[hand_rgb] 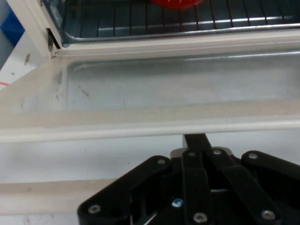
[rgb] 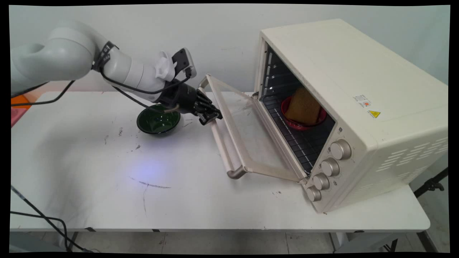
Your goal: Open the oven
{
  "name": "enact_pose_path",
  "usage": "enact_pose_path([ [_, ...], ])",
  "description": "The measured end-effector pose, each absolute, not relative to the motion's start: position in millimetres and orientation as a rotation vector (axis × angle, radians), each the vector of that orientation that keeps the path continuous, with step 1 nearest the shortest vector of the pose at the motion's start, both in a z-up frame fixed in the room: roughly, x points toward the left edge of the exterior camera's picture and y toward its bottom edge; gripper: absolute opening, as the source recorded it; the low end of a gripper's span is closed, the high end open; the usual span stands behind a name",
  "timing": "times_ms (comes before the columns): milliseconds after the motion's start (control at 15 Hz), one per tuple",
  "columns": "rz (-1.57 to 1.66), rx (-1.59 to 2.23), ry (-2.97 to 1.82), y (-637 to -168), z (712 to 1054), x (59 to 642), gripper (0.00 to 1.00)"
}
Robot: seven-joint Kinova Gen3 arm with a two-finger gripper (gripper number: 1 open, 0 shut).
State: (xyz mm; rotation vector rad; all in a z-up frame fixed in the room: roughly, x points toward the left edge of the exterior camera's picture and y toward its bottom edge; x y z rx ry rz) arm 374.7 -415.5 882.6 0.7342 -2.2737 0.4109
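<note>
The cream toaster oven (rgb: 358, 107) stands on the right of the white desk (rgb: 89, 179), its glass door (rgb: 244, 132) hanging open. The gripper (rgb: 209, 116) is at the door's handle bar (rgb: 220, 143), fingers pressed together. Inside, a red bowl (rgb: 303, 120) holds a brown bread slice (rgb: 304, 105), partly hidden. A dark green bowl (rgb: 157, 122) sits behind the gripper, partly covered.

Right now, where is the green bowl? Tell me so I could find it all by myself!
Find the big cream oven on the white table; its glass door hangs open. Just past the door's handle, under the black gripper, sits the green bowl. It is dark green and out on the table, while the red bowl is inside the oven.
</note>
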Motion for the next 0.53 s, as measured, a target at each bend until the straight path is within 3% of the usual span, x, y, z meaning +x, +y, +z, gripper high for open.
enact_pose_path([
  [533, 0.395, 0.716, -2.269, -414.5, 852.7, 385.3, 0.00],
])
